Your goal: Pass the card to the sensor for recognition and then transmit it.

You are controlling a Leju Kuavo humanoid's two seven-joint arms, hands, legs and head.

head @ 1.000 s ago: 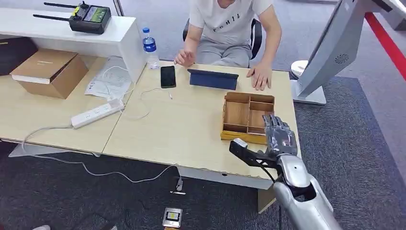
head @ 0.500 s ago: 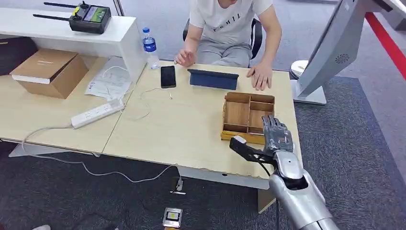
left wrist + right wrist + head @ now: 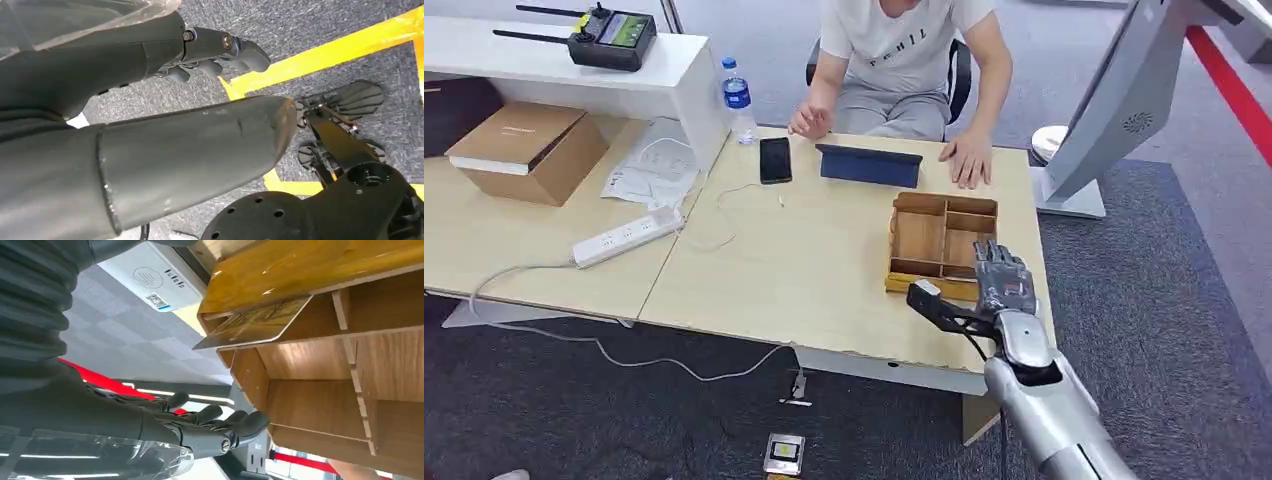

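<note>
Right hand (image 3: 1004,290) open, empty, above wooden tray (image 3: 921,238).

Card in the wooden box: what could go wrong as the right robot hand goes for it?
The card leans against the wooden box wall, so the open right robot hand may struggle to pinch its thin edge. The dividers could catch fingers. The box sits near the table edge and might get shoved.

card (image 3: 252,322) partly inside tray (image 3: 320,405) (print unreadable), person's head cropped
</note>
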